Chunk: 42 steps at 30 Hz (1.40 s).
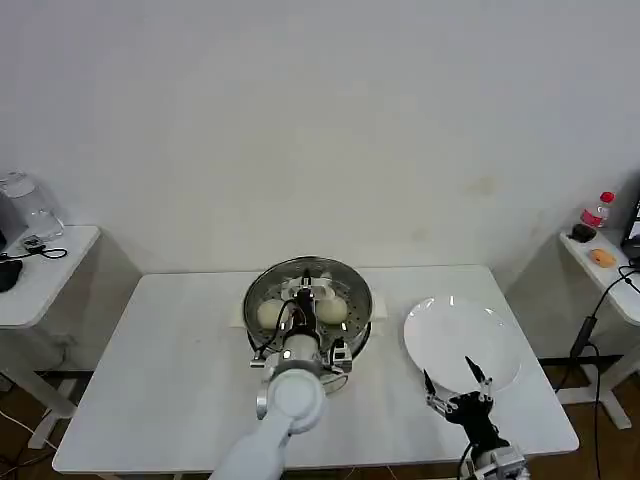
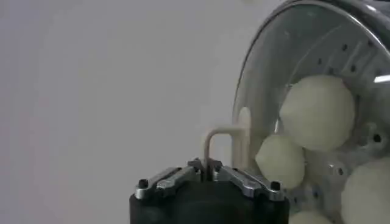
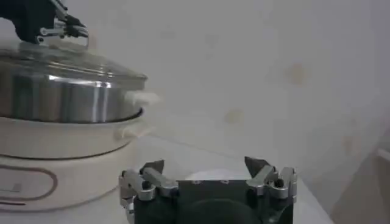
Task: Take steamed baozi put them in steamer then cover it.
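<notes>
The white worktop carries everything, largest first. At its centre stands the steamer, a shiny steel pot on a white base with small side handles; in the right wrist view its steel wall rises above the pale base. The cover, a clear glass lid with a metal rim, sits on top of the steamer, and its rim lies level along the pot's upper edge. At about three o'clock from the steamer, just beside it, a flat white plate lies on the worktop.

Inside the steamer, seen through the glass, are the steamed baozi: one at about three o'clock of the pot's centre and one at about nine o'clock in the head view, while the left wrist view shows four pale buns close together on the perforated tray.

The left end effector is above the middle of the cover, its jaws narrow and closed on the cover's pale handle. The right end effector hovers at the six o'clock edge of the plate, its jaws spread wide and holding nothing; its fingertips stand well apart.
</notes>
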Motion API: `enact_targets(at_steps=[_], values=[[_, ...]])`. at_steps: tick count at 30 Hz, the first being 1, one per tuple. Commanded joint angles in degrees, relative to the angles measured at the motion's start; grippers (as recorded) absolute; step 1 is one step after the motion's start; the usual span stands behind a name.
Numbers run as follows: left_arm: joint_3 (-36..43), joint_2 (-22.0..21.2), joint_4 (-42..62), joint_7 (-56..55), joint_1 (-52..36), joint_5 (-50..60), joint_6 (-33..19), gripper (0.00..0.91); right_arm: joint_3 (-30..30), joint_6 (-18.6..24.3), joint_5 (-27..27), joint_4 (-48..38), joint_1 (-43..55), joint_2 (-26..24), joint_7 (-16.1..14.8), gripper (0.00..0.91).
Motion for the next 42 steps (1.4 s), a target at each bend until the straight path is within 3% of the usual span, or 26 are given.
enact_targets(at_steps=[1, 2, 3, 17, 30, 34, 40, 42], values=[[-0.2, -0.52, 0.49, -0.26, 0.28, 0.1, -0.16, 0.0, -0.14, 0.03, 0.01, -0.07, 0.01, 0.01, -0.09, 0.907], [-0.32, -0.64, 0.58, -0.45, 0.29, 0.12, -0.19, 0.191, -0.16, 0.03, 0.02, -0.07, 0.01, 0.01, -0.12, 0.907], [-0.39, -0.69, 0.65, -0.44, 0.27, 0.21, -0.25, 0.907, -0.2, 0.02, 0.02, -0.05, 0.01, 0.01, -0.14, 0.907], [-1.5, 1.15, -5.96, 0.56, 3.02, 0.03, -0.08, 0.907, -0.81, 0.0, -0.33, 0.02, -0.31, 0.24, -0.21, 0.907], [-2.63, 10.09, -30.25, -3.73, 16.85, -8.77, -2.3, 0.907, -0.99, 0.08, -0.43, -0.05, -0.78, 0.48, -0.07, 0.907], [-12.09, 12.25, -35.93, -19.8, 26.58, -29.65, -7.65, 0.907, -0.37, 0.3, 0.1, 0.28, -1.4, 0.22, 0.22, 0.907], [-34.95, 11.47, -32.22, -39.01, 38.79, -94.46, -21.01, 0.907, -1.72, 0.17, 3.56, 0.89, -2.21, -1.21, 2.5, 0.907], [-39.08, 11.38, -29.73, -41.04, 41.53, -107.1, -21.94, 0.907, -2.13, -0.35, 4.12, 1.75, -2.64, -1.9, 2.8, 0.907]])
